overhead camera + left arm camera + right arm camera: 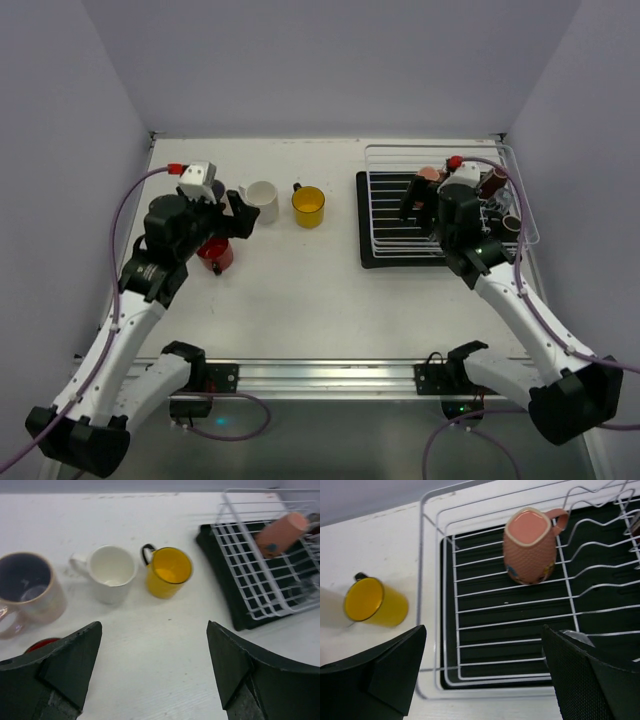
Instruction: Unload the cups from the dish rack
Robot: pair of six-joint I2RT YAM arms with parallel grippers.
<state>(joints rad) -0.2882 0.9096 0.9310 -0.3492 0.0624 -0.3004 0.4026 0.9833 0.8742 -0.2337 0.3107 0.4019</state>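
The white wire dish rack on its black tray stands at the right. A pinkish-brown cup stands upside down in it, and a dark brown cup sits at the rack's far right. My right gripper hovers open over the rack's near left corner, holding nothing. On the table stand a yellow cup, a white cup, a cream mug with a dark inside and a red cup. My left gripper is open above bare table just in front of them, the red cup under its left finger.
The yellow cup stands a short way left of the rack's left rim. Wavy plate dividers rise at the rack's right side. Grey walls close in the table on three sides. Purple cables trail from both arms.
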